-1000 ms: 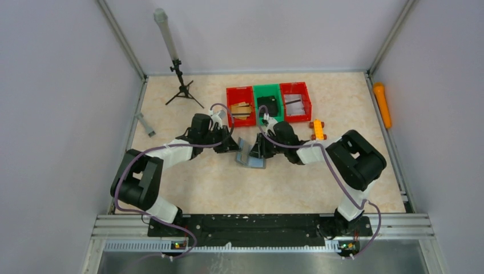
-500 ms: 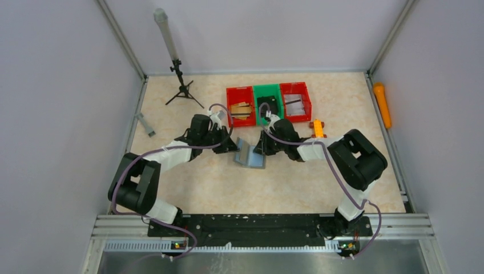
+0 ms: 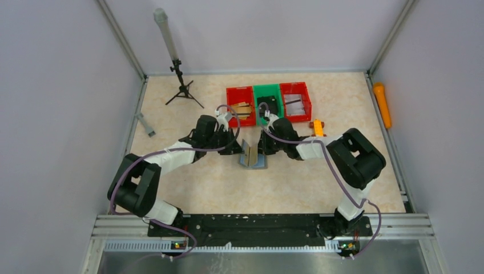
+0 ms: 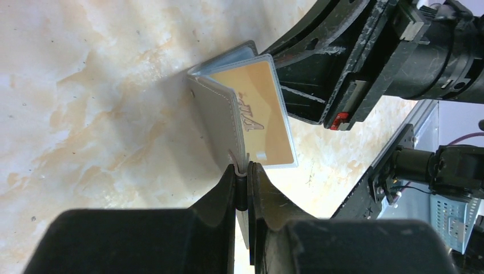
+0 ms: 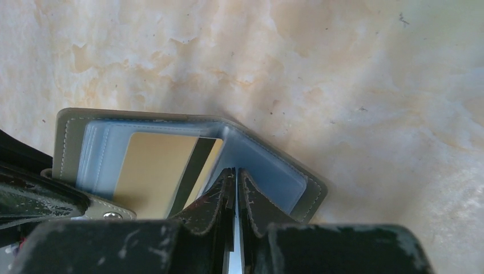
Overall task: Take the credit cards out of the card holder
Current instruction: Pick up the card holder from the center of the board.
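Note:
The grey card holder (image 3: 255,161) lies half open at mid table, its left flap raised almost upright. My left gripper (image 3: 239,150) is shut on the edge of that raised flap by the small tab (image 4: 235,161). A gold credit card (image 4: 259,108) sits in a clear pocket of the holder (image 4: 214,111). My right gripper (image 3: 262,149) is shut on a thin bluish inner pocket leaf (image 5: 257,165) of the holder. In the right wrist view the gold card (image 5: 154,165) shows a black stripe, inside the grey cover (image 5: 67,145). No card lies loose on the table.
Behind the holder stand a red bin (image 3: 229,108), a green bin (image 3: 267,87) holding a black boxy object, and another red bin (image 3: 308,100). An orange toy (image 3: 317,128) is beside the right arm. A tripod (image 3: 181,85), a grey tool (image 3: 145,124), and an orange cylinder (image 3: 382,105) lie nearby.
My left gripper has moved slightly right towards the right gripper, keeping the holder's left flap raised. The right gripper has shifted slightly back and stays on the holder.

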